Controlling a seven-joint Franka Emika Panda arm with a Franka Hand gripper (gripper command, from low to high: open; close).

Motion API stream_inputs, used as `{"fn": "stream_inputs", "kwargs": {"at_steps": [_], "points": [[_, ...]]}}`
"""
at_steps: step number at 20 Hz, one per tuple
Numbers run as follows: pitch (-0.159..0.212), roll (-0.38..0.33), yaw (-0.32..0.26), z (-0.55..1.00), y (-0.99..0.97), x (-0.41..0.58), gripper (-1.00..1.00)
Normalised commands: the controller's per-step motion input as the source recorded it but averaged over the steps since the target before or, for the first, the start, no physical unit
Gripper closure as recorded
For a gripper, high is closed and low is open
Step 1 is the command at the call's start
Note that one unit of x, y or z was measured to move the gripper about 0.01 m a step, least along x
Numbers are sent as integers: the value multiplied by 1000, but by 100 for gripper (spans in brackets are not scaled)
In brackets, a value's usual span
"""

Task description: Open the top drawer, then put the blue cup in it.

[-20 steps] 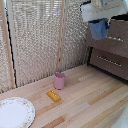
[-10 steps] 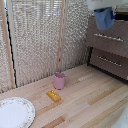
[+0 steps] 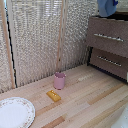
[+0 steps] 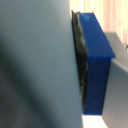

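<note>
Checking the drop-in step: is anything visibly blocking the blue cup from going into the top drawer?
No. The blue cup sits at the frame's top edge above the dresser, and the top drawer looks open, its front standing out past the drawer below. No object stands between them. The hand itself cannot be made out.

No readable text, label or number shows in either view; both are perhaps too blurred.

Arm's white body gone from the exterior view's upper right, the blue cup (image 3: 107, 7) now higher over the top drawer (image 3: 108, 36), cut by the upper edge; gripper itself can't be made out.
</note>
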Motion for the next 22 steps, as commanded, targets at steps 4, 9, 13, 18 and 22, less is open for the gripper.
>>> {"fn": "stream_inputs", "kwargs": {"at_steps": [4,9,13,18,22], "points": [[32,-7,-103,803,-334,676,100],[44,46,-93,964,-703,278,100],[30,117,-93,841,-681,0,100],[0,252,-123,472,-341,-34,100],[0,321,-204,210,-9,-124,100]]}}
